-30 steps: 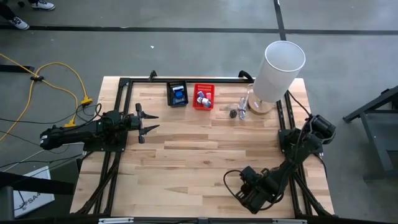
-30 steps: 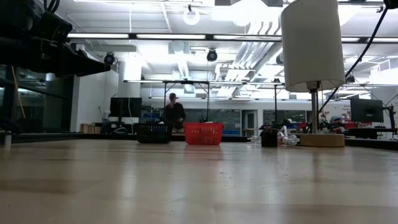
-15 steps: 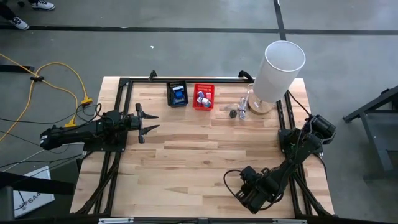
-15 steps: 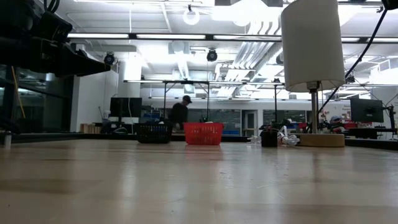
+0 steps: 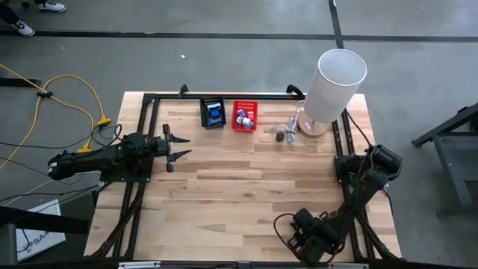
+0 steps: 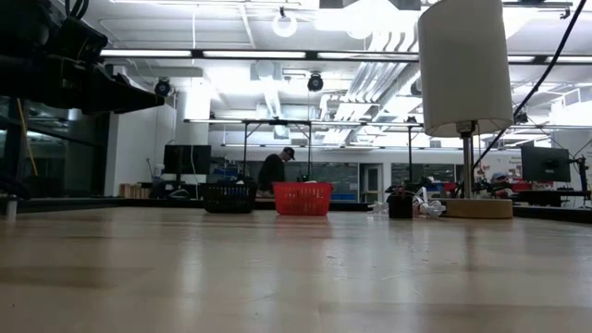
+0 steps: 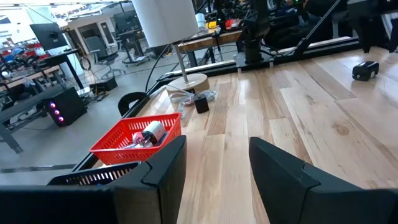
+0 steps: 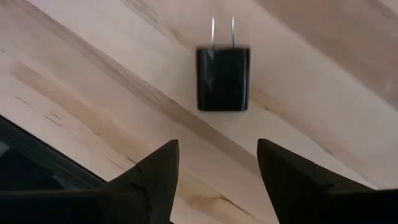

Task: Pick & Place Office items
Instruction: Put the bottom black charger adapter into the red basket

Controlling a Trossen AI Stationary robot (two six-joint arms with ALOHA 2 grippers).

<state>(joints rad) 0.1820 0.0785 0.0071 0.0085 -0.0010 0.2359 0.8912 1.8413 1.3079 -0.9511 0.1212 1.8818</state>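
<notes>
A black plug adapter [image 8: 222, 78] with two metal prongs lies flat on the wooden table, straight below my right gripper [image 8: 217, 180]. That gripper points down, open and clear of it, near the table's front right [image 5: 305, 237]. In the left wrist view the adapter [image 7: 365, 70] shows far off. More office items [image 5: 286, 132], small black and white pieces, lie by the lamp's foot. The red basket [image 5: 244, 116] holds a few pieces and the black basket [image 5: 213, 112] a blue one. My left gripper [image 5: 175, 149] waits open and level at the table's left side.
A tall white lamp [image 5: 332, 82] stands on a round wooden foot at the back right. The two baskets sit side by side at the far edge. A black frame rail [image 5: 224, 97] runs along the table's edges. Bare wood lies between the arms. A person moves in the room beyond.
My right gripper has moved a little toward the table's near edge and sunk slightly, still pointing down. The left arm has kept still. The person in the room beyond has walked to the right behind the baskets.
</notes>
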